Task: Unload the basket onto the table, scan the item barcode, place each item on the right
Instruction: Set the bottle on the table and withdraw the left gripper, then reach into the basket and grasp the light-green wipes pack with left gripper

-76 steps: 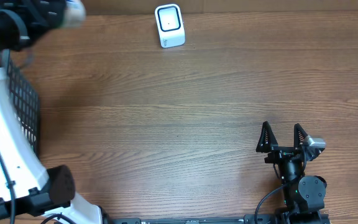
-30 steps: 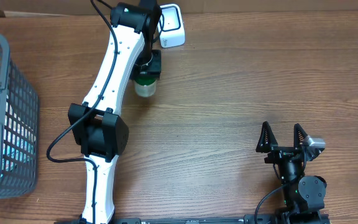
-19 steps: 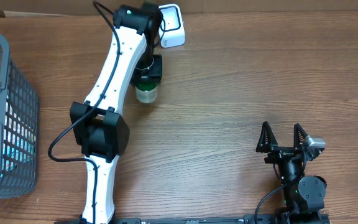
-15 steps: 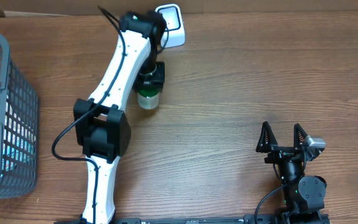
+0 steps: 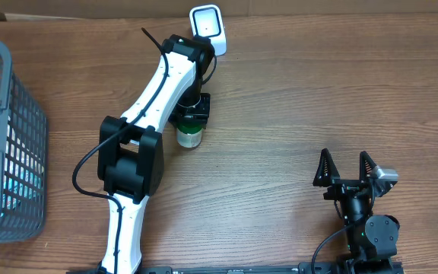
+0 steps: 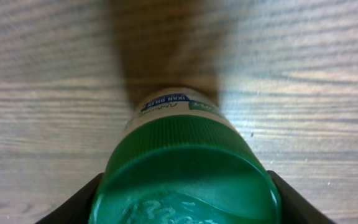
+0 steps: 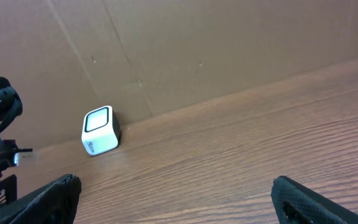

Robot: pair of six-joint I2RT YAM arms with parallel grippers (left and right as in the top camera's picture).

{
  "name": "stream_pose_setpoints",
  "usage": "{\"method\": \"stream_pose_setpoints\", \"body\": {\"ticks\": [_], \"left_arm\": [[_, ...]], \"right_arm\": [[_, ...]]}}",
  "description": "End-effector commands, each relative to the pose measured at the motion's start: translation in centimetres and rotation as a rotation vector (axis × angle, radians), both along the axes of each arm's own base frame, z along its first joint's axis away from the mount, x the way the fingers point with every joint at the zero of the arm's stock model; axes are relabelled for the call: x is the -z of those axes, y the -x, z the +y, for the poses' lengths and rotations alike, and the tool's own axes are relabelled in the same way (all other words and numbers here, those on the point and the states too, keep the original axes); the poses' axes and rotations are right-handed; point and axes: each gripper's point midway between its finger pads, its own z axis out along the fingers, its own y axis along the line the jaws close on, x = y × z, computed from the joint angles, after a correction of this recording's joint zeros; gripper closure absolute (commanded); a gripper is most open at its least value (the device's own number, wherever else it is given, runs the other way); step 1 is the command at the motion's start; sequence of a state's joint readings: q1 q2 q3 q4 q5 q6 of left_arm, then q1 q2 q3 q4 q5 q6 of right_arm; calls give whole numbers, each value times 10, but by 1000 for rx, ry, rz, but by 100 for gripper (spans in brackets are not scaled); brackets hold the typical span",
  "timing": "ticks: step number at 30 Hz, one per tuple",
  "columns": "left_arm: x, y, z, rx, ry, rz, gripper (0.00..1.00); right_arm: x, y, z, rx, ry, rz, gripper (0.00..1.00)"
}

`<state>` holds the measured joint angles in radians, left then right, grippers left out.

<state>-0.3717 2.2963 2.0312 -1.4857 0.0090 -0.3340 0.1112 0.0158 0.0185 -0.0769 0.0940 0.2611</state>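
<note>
Near the scanner [image 5: 207, 30], our left end effector [image 5: 192, 120] gripping the green-capped bottle [image 5: 188, 140], we should turn its barcode squarely toward it.

White lettering on a blue band crosses the label of the green-capped bottle [image 6: 185, 168], centre of the left wrist view, but is too blurred to read. A faint mark on the white scanner [image 7: 99, 130], lower left of the right wrist view, is also illegible.
</note>
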Motion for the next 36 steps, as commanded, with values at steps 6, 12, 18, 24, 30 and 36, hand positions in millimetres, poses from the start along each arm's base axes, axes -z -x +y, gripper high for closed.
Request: {"method": "stream_pose_setpoints", "body": {"ticks": [6, 12, 18, 24, 30, 36], "left_arm": [[0, 24, 2, 51, -1, 99, 17], [-25, 15, 0, 52, 11, 44, 19], [-118, -9, -9, 14, 112, -238, 19], [-234, -1, 50, -230, 61, -599, 4], [-306, 35, 134, -450, 61, -800, 0], [-315, 69, 229, -758, 27, -805, 0]], "right_arm": [[3, 0, -2, 11, 4, 2, 0], [3, 0, -2, 11, 4, 2, 0], [3, 0, -2, 11, 4, 2, 0], [3, 0, -2, 11, 4, 2, 0], [3, 0, -2, 11, 4, 2, 0], [3, 0, -2, 11, 4, 2, 0]]}}
